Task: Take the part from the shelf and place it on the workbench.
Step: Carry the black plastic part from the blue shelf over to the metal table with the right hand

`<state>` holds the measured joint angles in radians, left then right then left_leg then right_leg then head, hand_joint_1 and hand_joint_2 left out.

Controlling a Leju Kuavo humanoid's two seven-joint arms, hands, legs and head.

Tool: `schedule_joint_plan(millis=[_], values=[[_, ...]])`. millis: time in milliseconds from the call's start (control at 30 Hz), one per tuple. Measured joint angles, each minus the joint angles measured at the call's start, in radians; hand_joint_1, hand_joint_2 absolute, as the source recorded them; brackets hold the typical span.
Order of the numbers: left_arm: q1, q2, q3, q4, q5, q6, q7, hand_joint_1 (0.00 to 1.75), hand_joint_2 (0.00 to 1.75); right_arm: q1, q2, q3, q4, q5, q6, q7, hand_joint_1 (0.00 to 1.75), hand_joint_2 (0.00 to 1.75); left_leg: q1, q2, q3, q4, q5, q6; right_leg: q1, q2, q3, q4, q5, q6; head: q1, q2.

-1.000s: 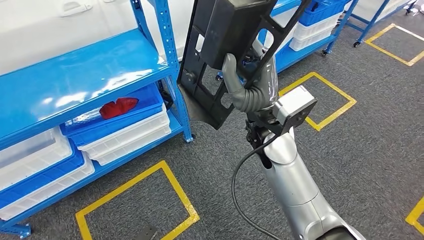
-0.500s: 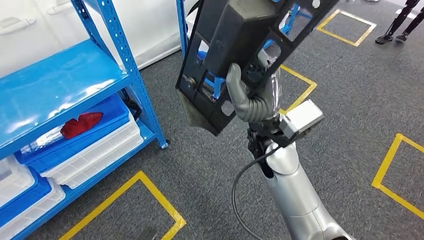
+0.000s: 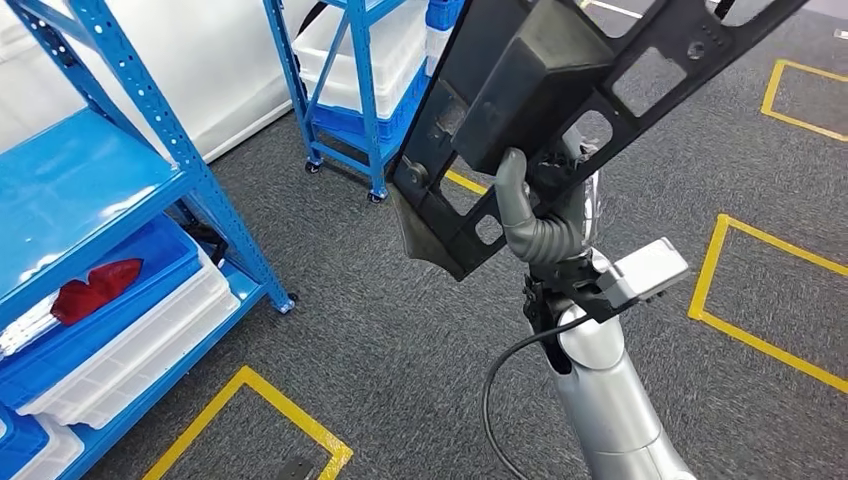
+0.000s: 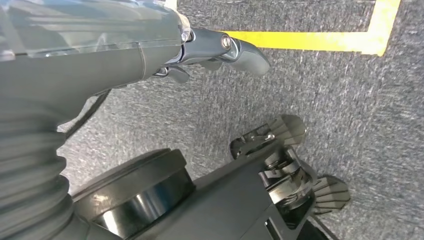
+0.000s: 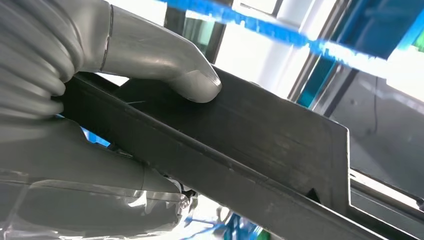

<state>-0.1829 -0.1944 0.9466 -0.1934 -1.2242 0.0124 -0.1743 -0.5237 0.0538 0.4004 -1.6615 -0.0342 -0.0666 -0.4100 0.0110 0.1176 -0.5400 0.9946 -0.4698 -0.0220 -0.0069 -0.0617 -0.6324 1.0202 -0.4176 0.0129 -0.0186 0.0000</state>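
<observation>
A big black plastic part [image 3: 560, 90], a flat frame with cut-outs and a boxy bulge, is held up high in the head view. My right hand [image 3: 535, 225] grips it from below, thumb pressed on the bulge. In the right wrist view the grey thumb [image 5: 165, 65] lies on the part's dark panel [image 5: 260, 145], with the palm under its edge. My left hand [image 4: 150, 55] hangs over the grey carpet, holding nothing, one dark finger stretched out.
A blue shelf rack [image 3: 90, 190] stands at the left, with white bins [image 3: 130, 350] and a red item [image 3: 95, 288] in a blue bin. A second blue rack on wheels [image 3: 350, 90] stands behind. Yellow tape squares [image 3: 290, 420] mark the carpet.
The whole picture has shifted: the camera has turned, so the left shelf rack has slid left and the wheeled rack has come into view. The part stays in my right hand.
</observation>
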Motion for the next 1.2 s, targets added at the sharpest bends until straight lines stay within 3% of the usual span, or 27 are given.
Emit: schedule_joint_plan(millis=[33,100,167,200,233,267,333,400,467,500,533,600,667,733,767,800,867,933,967,1033,1100,1200], values=[[0.000,-0.001,0.000,0.000,0.001,0.001,0.000,0.00,1.75,0.006,0.000,-0.004,-0.002,0.002,0.000,0.000,1.69,1.75,0.003,0.002,0.002,0.001,-0.005,-0.006,-0.001,0.012,0.001,-0.003,0.001,-0.007,0.000,0.000],[0.001,-0.002,0.000,0.000,0.005,0.003,0.000,0.00,1.75,0.013,0.000,-0.008,-0.006,0.004,0.001,-0.003,1.69,1.75,0.008,-0.032,-0.011,0.045,-0.041,-0.013,-0.005,0.036,0.003,-0.009,0.006,-0.022,0.000,0.000],[0.005,-0.002,0.001,0.000,0.010,0.004,-0.001,0.00,1.75,0.021,0.002,-0.009,-0.007,0.007,0.002,-0.009,1.69,1.75,0.009,-0.087,-0.067,0.170,-0.108,-0.013,-0.006,0.062,0.005,-0.012,0.008,-0.031,0.000,0.000],[0.008,-0.002,0.001,0.000,0.010,0.005,-0.002,0.00,1.75,0.026,0.003,-0.009,-0.006,0.009,0.003,-0.011,1.69,1.75,0.009,-0.100,-0.101,0.240,-0.135,-0.012,-0.004,0.076,0.005,-0.011,0.008,-0.033,0.000,0.000],[0.010,-0.002,0.002,0.000,0.010,0.004,-0.003,0.00,1.75,0.031,0.003,-0.009,-0.006,0.012,0.003,-0.013,1.69,1.75,0.008,-0.107,-0.128,0.289,-0.146,-0.011,-0.002,0.092,0.005,-0.011,0.008,-0.034,0.000,0.000],[0.011,-0.002,0.002,0.000,0.010,0.003,-0.004,0.00,1.75,0.035,0.003,-0.010,-0.006,0.015,0.003,-0.014,1.69,1.75,0.008,-0.110,-0.138,0.299,-0.135,-0.009,0.000,0.108,0.005,-0.009,0.008,-0.034,0.000,0.000],[0.011,-0.001,0.002,0.000,0.009,0.002,-0.005,0.00,1.75,0.040,0.003,-0.014,-0.006,0.020,0.003,-0.016,1.69,1.75,0.008,-0.123,-0.106,0.206,-0.064,-0.001,0.002,0.140,0.007,-0.006,0.007,-0.033,0.000,0.000],[0.010,0.001,0.002,0.000,0.008,0.001,-0.005,0.00,1.75,0.042,0.003,-0.019,-0.006,0.022,0.003,-0.017,1.69,1.75,0.010,-0.167,-0.052,0.075,-0.005,0.008,0.003,0.167,0.005,0.000,0.005,-0.028,0.000,0.000],[0.010,0.003,0.002,0.000,0.008,0.000,-0.005,0.00,1.75,0.047,0.003,-0.026,-0.007,0.022,0.003,-0.019,1.69,1.75,0.008,-0.193,-0.031,0.025,0.004,0.012,-0.001,0.188,-0.002,0.002,0.007,-0.016,0.000,0.000],[0.008,0.003,0.002,0.000,0.008,0.000,-0.005,0.00,1.75,0.051,0.003,-0.030,-0.008,0.022,0.002,-0.019,1.69,1.75,0.007,-0.186,-0.029,0.019,0.005,0.014,-0.003,0.199,-0.006,0.001,0.010,-0.008,0.000,0.000],[0.007,0.002,0.002,0.000,0.008,0.000,-0.005,0.00,1.75,0.055,0.002,-0.034,-0.008,0.022,0.002,-0.019,1.69,1.75,0.007,-0.175,-0.028,0.016,0.009,0.019,-0.004,0.199,-0.008,-0.001,0.012,-0.001,0.000,0.000],[0.005,0.001,0.002,0.000,0.008,0.000,-0.005,0.00,1.75,0.058,0.001,-0.041,-0.011,0.022,0.002,-0.019,1.69,1.75,0.009,-0.151,-0.023,0.006,0.016,0.032,0.000,0.152,-0.023,0.029,-0.009,0.010,0.000,0.000],[0.006,0.001,0.002,0.000,0.008,-0.001,-0.005,0.00,1.75,0.060,0.001,-0.044,-0.012,0.023,0.002,-0.020,1.69,1.75,0.006,-0.124,-0.020,0.001,0.017,0.041,0.001,0.088,-0.074,0.139,-0.069,0.019,0.000,0.000],[0.009,0.001,0.002,0.000,0.008,-0.001,-0.005,0.00,1.75,0.065,0.000,-0.047,-0.011,0.024,0.003,-0.020,1.69,1.75,0.002,-0.096,-0.021,0.002,0.016,0.043,-0.005,0.070,-0.133,0.263,-0.118,0.025,0.000,0.000],[0.009,0.002,0.002,0.000,0.007,-0.001,-0.004,0.00,1.75,0.068,0.000,-0.049,-0.011,0.024,0.003,-0.020,1.69,1.75,0.001,-0.083,-0.021,0.002,0.014,0.043,-0.007,0.067,-0.143,0.284,-0.118,0.027,0.000,0.000],[0.009,0.002,0.002,0.000,0.007,-0.001,-0.003,0.00,1.75,0.070,-0.001,-0.051,-0.010,0.024,0.005,-0.021,1.69,1.75,0.000,-0.070,-0.020,0.002,0.013,0.042,-0.008,0.063,-0.130,0.262,-0.101,0.027,0.000,0.000],[0.006,0.002,0.002,0.000,0.007,-0.001,0.001,0.00,1.75,0.071,-0.001,-0.056,-0.010,0.020,0.017,-0.026,1.69,1.75,-0.001,-0.048,-0.016,0.003,0.008,0.038,-0.006,0.032,-0.055,0.128,-0.042,0.023,0.000,0.000],[0.003,0.002,0.002,0.000,0.007,-0.001,0.004,0.00,1.75,0.070,0.000,-0.063,-0.010,0.011,0.035,-0.032,1.69,1.75,-0.006,-0.030,-0.012,0.005,0.002,0.029,0.004,-0.002,0.003,0.019,-0.012,0.008,0.000,0.000],[0.002,0.002,0.002,0.000,0.007,-0.002,0.005,0.00,1.75,0.070,0.000,-0.067,-0.010,0.007,0.044,-0.034,1.69,1.75,-0.009,-0.021,-0.011,0.006,-0.001,0.024,0.009,-0.008,0.011,0.000,-0.011,-0.001,0.000,0.000],[0.000,0.002,0.002,0.000,0.007,-0.004,0.009,0.00,1.75,0.069,0.000,-0.079,-0.011,0.002,0.056,-0.033,1.69,1.75,-0.010,-0.003,-0.008,0.005,-0.005,0.014,0.013,0.014,0.009,-0.003,-0.009,-0.016,0.000,0.000],[-0.004,0.002,0.002,0.000,0.007,-0.008,0.012,0.00,1.75,0.067,0.001,-0.089,-0.013,0.002,0.064,-0.031,1.69,1.75,-0.006,-0.026,-0.014,0.030,-0.028,0.006,0.008,0.036,0.013,-0.012,-0.004,-0.029,0.000,0.000],[-0.004,0.004,0.002,0.000,0.009,-0.011,0.015,0.00,1.75,0.062,0.003,-0.094,-0.013,0.001,0.075,-0.029,1.69,1.75,0.000,-0.099,-0.092,0.207,-0.118,0.000,0.004,0.070,0.018,-0.017,-0.001,-0.042,0.000,0.000]])
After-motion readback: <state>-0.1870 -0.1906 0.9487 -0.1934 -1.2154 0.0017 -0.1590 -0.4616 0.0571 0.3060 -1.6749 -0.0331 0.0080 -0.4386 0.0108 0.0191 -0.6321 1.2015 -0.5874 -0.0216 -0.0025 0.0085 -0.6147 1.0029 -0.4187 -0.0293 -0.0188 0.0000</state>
